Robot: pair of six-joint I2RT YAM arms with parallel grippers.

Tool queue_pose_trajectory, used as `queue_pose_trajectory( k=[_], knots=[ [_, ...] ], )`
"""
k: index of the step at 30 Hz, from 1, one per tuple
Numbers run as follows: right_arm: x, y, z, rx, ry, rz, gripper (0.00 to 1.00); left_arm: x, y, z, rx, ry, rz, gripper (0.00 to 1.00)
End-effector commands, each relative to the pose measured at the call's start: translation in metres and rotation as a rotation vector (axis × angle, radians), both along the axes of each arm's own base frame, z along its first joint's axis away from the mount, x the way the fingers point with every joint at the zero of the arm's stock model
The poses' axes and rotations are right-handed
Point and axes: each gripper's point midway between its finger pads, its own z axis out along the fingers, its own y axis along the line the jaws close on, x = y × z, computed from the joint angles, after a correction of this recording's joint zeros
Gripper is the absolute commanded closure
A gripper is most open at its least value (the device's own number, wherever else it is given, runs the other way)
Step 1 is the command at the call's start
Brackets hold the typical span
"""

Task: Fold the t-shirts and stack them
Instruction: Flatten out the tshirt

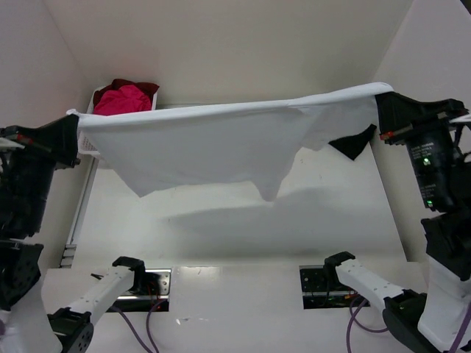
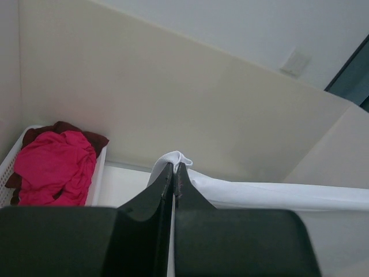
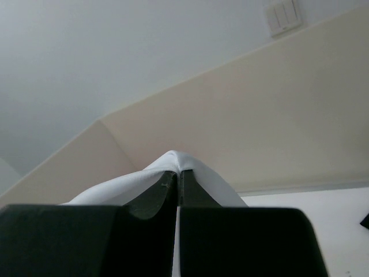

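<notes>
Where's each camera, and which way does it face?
Top external: above, behind the arms, looking down; left gripper and right gripper hold the white cotton t-shirt stretched.
Left wrist: left arm, facing back wall and bright pink cotton t-shirt; own fingers shut.
Right wrist: right arm, facing beige panel; own fingers shut.
Shared: the white t-shirt.

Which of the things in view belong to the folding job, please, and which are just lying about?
Job: white shirt, pinched by left end effector and right end effector; pink shirt; dark red shirt; black shirt.
Lying about: basket; wall switch.
</notes>
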Motion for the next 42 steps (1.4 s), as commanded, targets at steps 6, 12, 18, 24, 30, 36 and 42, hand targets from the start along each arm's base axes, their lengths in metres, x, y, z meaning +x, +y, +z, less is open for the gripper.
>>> queue_pose_trajectory(
  k=[6,12,18,24,30,36,42],
  knots=[
    [-0.015,-0.019,0.019,0.003,-0.041,-0.075,1.0,-0.015,0.019,0.017,-0.041,-0.075,0.091,1.0],
    [0.073,-0.006,-0.075,-0.028,0.199,-0.154,1.0,0.08,0.003,-0.083,-0.038,0.207,0.088,1.0],
    [0.14,0.015,-0.177,-0.054,0.412,-0.164,1.0,0.145,-0.018,-0.183,-0.028,0.416,0.037,1.0],
    [0.192,0.035,-0.268,-0.048,0.543,-0.155,1.0,0.195,-0.03,-0.282,0.007,0.641,0.023,1.0],
    [0.254,0.039,-0.357,-0.093,0.716,-0.194,1.0,0.249,-0.032,-0.354,0.029,0.801,0.071,1.0],
    [0.307,0.031,-0.391,-0.074,0.757,-0.171,1.0,0.312,-0.033,-0.394,0.044,0.882,0.103,1.0],
    [0.357,0.024,-0.407,-0.095,0.782,-0.145,1.0,0.363,-0.026,-0.427,0.041,0.931,0.13,1.0]
  ],
)
